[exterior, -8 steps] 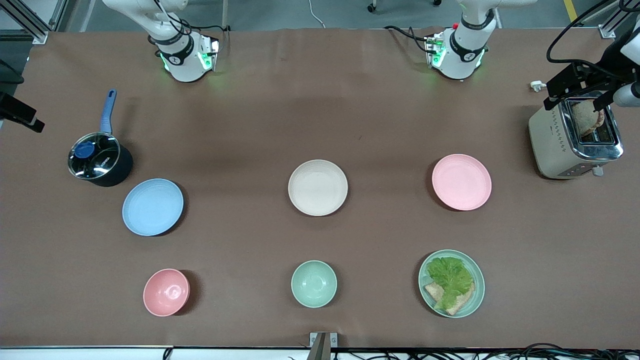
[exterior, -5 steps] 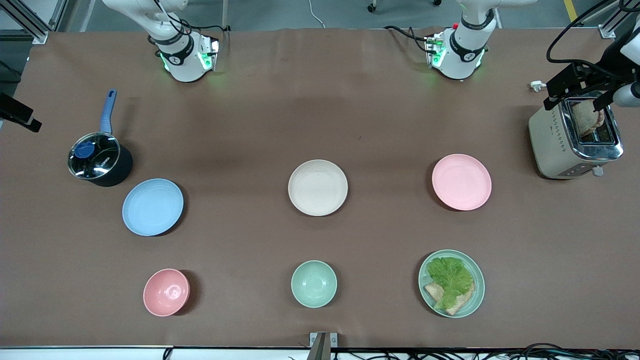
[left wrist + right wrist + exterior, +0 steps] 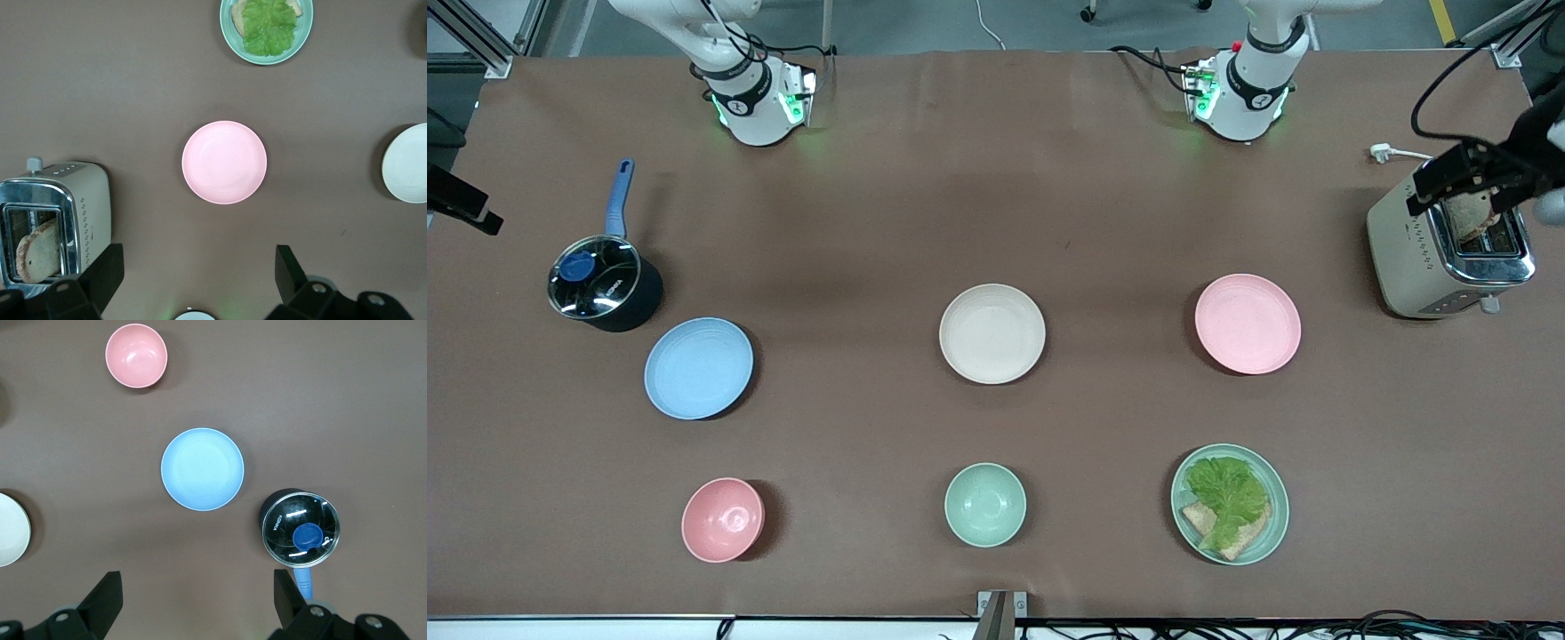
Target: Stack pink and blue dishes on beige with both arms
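Observation:
The beige plate (image 3: 991, 333) lies mid-table. The pale pink plate (image 3: 1248, 323) lies toward the left arm's end, the light blue plate (image 3: 698, 367) toward the right arm's end. All three are bare and apart from each other. My left gripper (image 3: 198, 270) hangs open high over the table between the pink plate (image 3: 224, 162) and its arm's base, and shows above the toaster in the front view (image 3: 1472, 178). My right gripper (image 3: 198, 593) hangs open high above the table beside the blue plate (image 3: 202, 469). Neither holds anything.
A toaster (image 3: 1449, 253) with bread stands at the left arm's end. A lidded pot (image 3: 603, 284) with a blue handle stands beside the blue plate. Nearer the front camera sit a pink bowl (image 3: 722, 519), a mint-green bowl (image 3: 984, 504) and a mint-green plate (image 3: 1230, 503) with lettuce and bread.
The left arm's hand has shifted a little toward its end of the table, over the toaster. The plates and the right arm have not moved.

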`<state>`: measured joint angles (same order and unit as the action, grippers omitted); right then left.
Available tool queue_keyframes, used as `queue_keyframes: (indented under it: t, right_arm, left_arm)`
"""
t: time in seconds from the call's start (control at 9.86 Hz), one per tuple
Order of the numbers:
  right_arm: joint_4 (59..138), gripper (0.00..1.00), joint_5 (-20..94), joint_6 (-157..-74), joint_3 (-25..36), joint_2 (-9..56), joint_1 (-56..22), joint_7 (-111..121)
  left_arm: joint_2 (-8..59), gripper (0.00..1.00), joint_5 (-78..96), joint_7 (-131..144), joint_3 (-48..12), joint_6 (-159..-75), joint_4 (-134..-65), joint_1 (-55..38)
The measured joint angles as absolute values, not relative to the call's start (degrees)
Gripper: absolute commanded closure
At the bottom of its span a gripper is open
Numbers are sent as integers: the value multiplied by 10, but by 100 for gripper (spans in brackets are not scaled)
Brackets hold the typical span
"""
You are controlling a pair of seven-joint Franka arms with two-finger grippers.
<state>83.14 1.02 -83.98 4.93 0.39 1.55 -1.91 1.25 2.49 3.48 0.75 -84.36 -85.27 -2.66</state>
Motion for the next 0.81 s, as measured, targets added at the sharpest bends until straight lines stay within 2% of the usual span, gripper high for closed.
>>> queue_keyframes:
  t: [0.51, 0.81]
  right_arm:
    - [832, 0, 10, -838, 49, 4, 15, -19]
    - [833, 0, 10, -834, 50, 5, 16, -17]
  left_arm:
    - [46, 0, 58, -77, 52, -1070, -1065, -24]
    - [102, 0, 119, -174, 70, -1227, -1174, -18]
